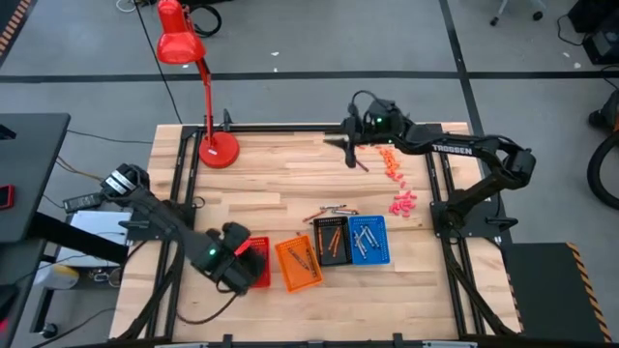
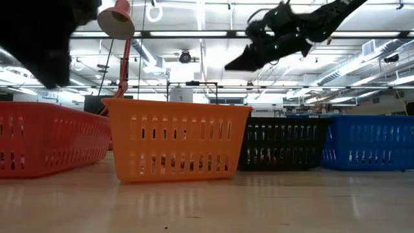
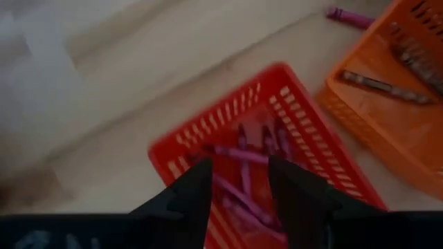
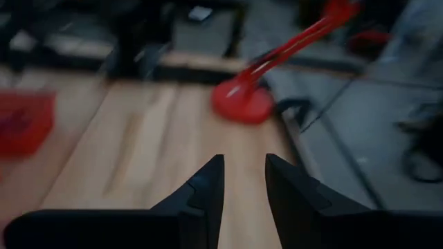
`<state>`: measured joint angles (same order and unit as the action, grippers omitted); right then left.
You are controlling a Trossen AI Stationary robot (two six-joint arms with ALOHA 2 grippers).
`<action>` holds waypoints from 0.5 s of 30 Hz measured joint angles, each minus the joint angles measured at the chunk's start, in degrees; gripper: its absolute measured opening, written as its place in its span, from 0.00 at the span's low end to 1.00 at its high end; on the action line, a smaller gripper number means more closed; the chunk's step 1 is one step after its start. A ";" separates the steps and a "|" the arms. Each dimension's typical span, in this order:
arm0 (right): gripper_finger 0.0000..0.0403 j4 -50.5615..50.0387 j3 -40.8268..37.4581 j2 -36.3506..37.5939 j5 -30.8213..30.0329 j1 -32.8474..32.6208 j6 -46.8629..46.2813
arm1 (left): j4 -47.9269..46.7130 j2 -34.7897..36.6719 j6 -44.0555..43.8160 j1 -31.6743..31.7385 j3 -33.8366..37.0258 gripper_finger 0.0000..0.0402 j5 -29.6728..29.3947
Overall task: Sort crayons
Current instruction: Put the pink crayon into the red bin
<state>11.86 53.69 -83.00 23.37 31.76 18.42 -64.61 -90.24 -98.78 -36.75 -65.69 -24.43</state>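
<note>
The left gripper is hanging open directly above the red slotted plastic basket near the counter's front edge, magenta crayons lying inside. The right gripper, open and empty, is hovering nearer the loose orange and pink pieces by the far right corner.

A red desk lamp stands on the wooden table.

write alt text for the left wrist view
The left gripper, jaws open and empty, hangs over a red basket holding purple crayons. An orange basket with brownish crayons sits beside it, and one purple crayon lies on the wooden table.
</note>
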 joint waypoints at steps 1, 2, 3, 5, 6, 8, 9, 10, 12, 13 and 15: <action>0.27 -1.25 0.00 -0.99 1.16 -0.23 1.48 | 0.39 0.02 3.29 1.44 0.34 0.39 -0.01; 0.27 -2.79 -0.01 -1.99 1.99 -0.53 2.80 | 0.60 -0.01 6.64 2.98 0.61 0.39 0.04; 0.27 -4.10 -0.07 -2.93 2.18 -0.85 3.89 | 0.60 -0.04 10.01 4.70 0.85 0.39 -0.02; 0.27 -6.00 -0.07 -4.78 1.44 -1.51 5.37 | 1.01 -0.04 17.02 8.01 0.98 0.39 -0.17; 0.27 -7.01 -0.07 -5.60 0.62 -1.83 5.48 | 1.26 -0.04 20.92 9.74 0.98 0.39 -0.22; 0.27 -9.20 -0.07 -7.06 -0.86 -2.53 5.44 | 2.42 -0.04 29.47 12.78 1.07 0.39 -1.34; 0.27 -10.37 -0.07 -7.58 -1.53 -2.85 5.45 | 3.96 -0.04 34.35 14.30 1.07 0.39 -2.40; 0.27 -11.79 -0.07 -7.90 -1.82 -3.25 5.49 | 6.04 -0.04 39.78 15.72 1.07 0.39 -3.64; 0.27 -14.29 -0.07 -7.95 -3.14 -4.23 5.58 | 10.83 -0.04 52.44 18.41 1.07 0.39 -5.17; 0.27 -15.40 -0.07 -7.73 -4.18 -4.80 5.55 | 13.21 -0.04 58.80 19.78 1.07 0.39 -5.38; 0.27 -17.72 -0.11 -6.67 -6.22 -6.01 5.13 | 18.24 -0.04 69.96 22.48 1.07 0.39 -5.50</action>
<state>-5.86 53.58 -89.68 17.15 25.75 23.55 -46.36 -90.28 -28.81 -14.27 -64.62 -29.93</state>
